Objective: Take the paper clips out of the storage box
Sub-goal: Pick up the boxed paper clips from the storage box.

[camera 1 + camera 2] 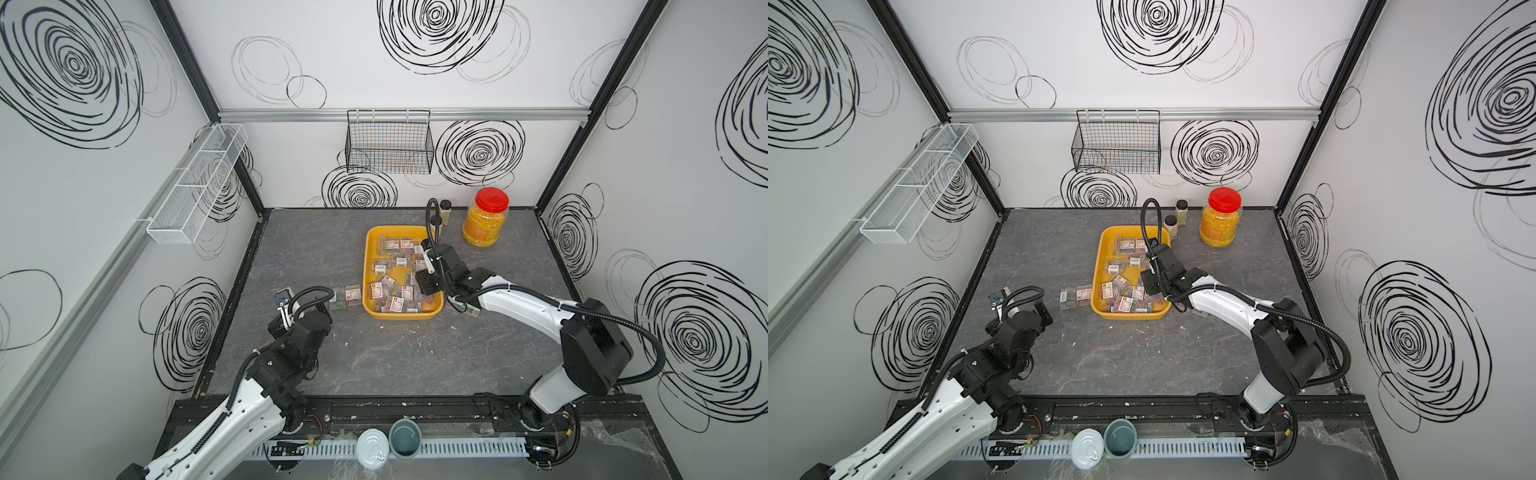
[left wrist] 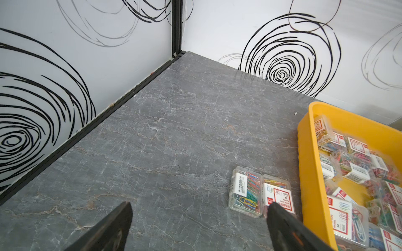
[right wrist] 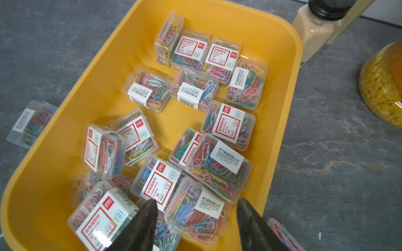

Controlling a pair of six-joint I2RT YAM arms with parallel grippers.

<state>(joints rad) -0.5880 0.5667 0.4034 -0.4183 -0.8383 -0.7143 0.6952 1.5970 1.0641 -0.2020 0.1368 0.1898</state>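
The right gripper (image 3: 196, 202) is hovering half-spread astride a small clear plastic case of multicoloured paper clips (image 3: 195, 217) at the right edge of the shallow yellow plastic tray (image 3: 280, 130). Closing squarely, clear of neighbouring cases (image 3: 219, 167), is looking wisest.

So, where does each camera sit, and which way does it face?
Top views: high in front, looking down at the table; left arm and right arm show.
Left wrist: low, facing the back corner past two paper clips cases; open jaws show.
Right wrist: above the storage box, looking in; jaws astride one case.
Shared: all show that box.
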